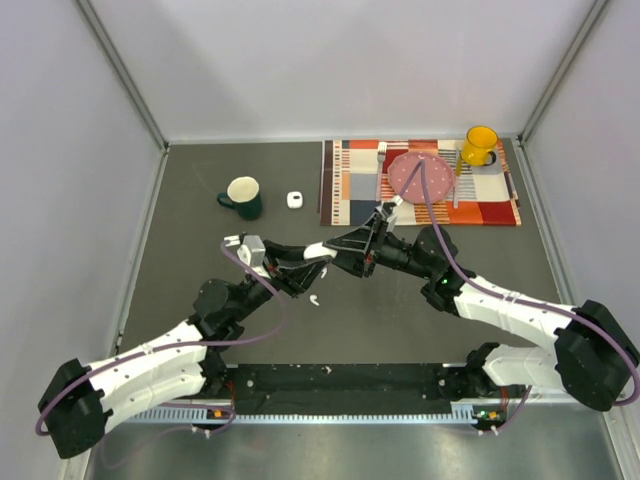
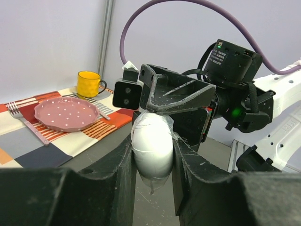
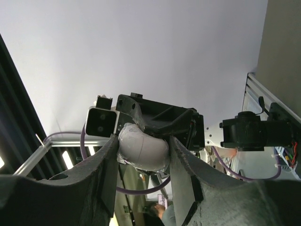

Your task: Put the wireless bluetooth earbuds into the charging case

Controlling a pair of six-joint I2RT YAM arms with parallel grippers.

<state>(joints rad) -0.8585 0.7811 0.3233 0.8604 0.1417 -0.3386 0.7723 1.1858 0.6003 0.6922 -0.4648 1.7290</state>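
Note:
The charging case [image 2: 151,141], a white rounded shell wrapped in clear tape, hangs above the middle of the table [image 1: 180,200]. Both grippers are shut on it from opposite sides. My left gripper [image 2: 153,147] clamps its lower part and my right gripper [image 3: 143,147] clamps the charging case [image 3: 141,148] at the other end. In the top view the left gripper [image 1: 315,258] and right gripper [image 1: 347,248] meet nose to nose. Two tiny white earbuds lie on the table just below them. I cannot see inside the case.
A dark green mug [image 1: 243,196] and a small white boxy thing [image 1: 295,200] stand at the back left. A striped placemat [image 1: 490,212] at the back right carries a pink dotted plate [image 1: 420,175], a fork [image 1: 380,170] and a yellow mug [image 1: 479,146].

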